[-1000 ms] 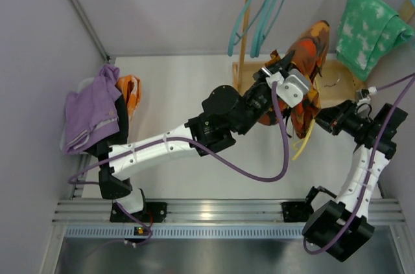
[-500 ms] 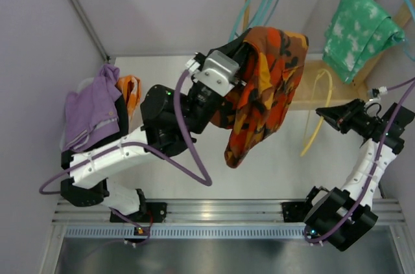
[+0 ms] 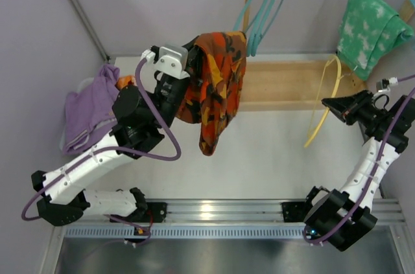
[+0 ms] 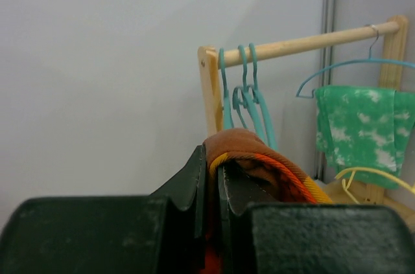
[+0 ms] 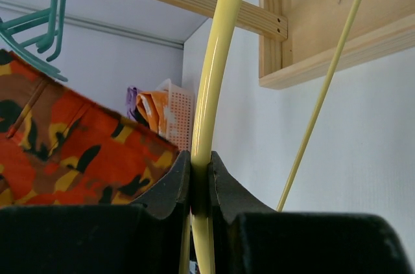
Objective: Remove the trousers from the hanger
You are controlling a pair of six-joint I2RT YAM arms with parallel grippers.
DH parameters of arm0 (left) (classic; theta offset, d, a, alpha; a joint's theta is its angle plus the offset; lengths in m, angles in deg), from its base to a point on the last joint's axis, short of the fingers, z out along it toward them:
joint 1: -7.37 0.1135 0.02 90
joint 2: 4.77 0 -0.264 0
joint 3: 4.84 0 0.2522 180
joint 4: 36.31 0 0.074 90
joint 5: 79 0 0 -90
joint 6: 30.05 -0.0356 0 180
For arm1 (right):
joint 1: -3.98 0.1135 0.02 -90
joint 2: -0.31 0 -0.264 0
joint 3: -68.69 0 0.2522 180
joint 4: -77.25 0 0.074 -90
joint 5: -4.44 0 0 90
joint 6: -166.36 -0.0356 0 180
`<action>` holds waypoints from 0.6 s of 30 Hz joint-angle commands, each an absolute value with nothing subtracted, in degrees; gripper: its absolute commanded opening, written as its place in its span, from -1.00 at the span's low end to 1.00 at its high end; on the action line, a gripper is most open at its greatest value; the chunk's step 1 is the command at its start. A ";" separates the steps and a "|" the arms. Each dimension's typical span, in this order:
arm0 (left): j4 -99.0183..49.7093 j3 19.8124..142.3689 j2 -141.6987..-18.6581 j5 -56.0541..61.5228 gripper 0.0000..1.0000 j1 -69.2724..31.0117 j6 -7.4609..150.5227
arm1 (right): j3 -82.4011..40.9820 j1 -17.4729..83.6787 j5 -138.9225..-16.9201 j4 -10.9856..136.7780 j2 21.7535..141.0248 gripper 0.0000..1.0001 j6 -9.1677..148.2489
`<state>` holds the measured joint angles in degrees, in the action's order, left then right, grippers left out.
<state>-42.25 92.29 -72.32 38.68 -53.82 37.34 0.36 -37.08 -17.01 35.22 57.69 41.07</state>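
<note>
White desk (image 3: pixel 279 157), grey walls. L gripper (image 4: pixel 211 171) clamps patterned trousers (image 3: pixel 217 92) mid-air, near the middle. R gripper (image 5: pixel 200 171) pinches bare yellow hanger (image 3: pixel 322 109) nr right edge. Risk, I judge: thin fold slips out, or the hem misses basket (image 5: pixel 176 115).

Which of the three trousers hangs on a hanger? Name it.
The green, white-mottled trousers, draped over a teal hanger at the right. The orange patterned pair is clamped in the left claw; the purple pair lies heaped at far left.
</note>
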 commanded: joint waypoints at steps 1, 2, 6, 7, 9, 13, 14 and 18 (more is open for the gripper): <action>-47.69 92.86 -67.09 37.98 -1.00 -50.39 41.84 | -3.26 -37.60 -16.48 38.97 56.91 -1.00 40.59; -46.90 92.86 -65.96 38.15 -1.00 -49.07 43.06 | -3.35 -37.51 -16.57 39.23 57.00 -1.00 40.41; -43.65 92.33 -62.87 38.86 -1.00 -40.02 44.74 | -4.14 -37.33 -16.83 39.50 56.82 -1.00 39.71; -42.51 91.89 -62.08 38.86 -1.00 -38.61 45.09 | -4.22 -37.16 -16.92 39.50 56.91 -1.00 39.44; -41.80 91.45 -60.24 39.38 -1.00 -35.01 45.62 | -4.49 -36.63 -17.53 39.58 56.65 -1.00 39.09; -38.91 91.71 -57.78 42.63 -1.00 -28.07 47.55 | -4.67 -35.84 -18.50 40.72 56.21 -1.00 37.52; -38.55 91.63 -57.25 43.07 -1.00 -25.09 48.86 | -4.67 -35.75 -18.59 41.16 56.12 -1.00 36.99; -36.79 91.27 -54.09 44.12 -1.00 -18.05 51.51 | -5.01 -35.22 -18.85 42.48 56.12 -1.00 35.84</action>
<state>-30.61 89.48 -57.35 43.35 -21.65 47.20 -1.43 -36.03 -18.73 37.58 57.67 36.74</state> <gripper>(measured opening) 0.093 0.081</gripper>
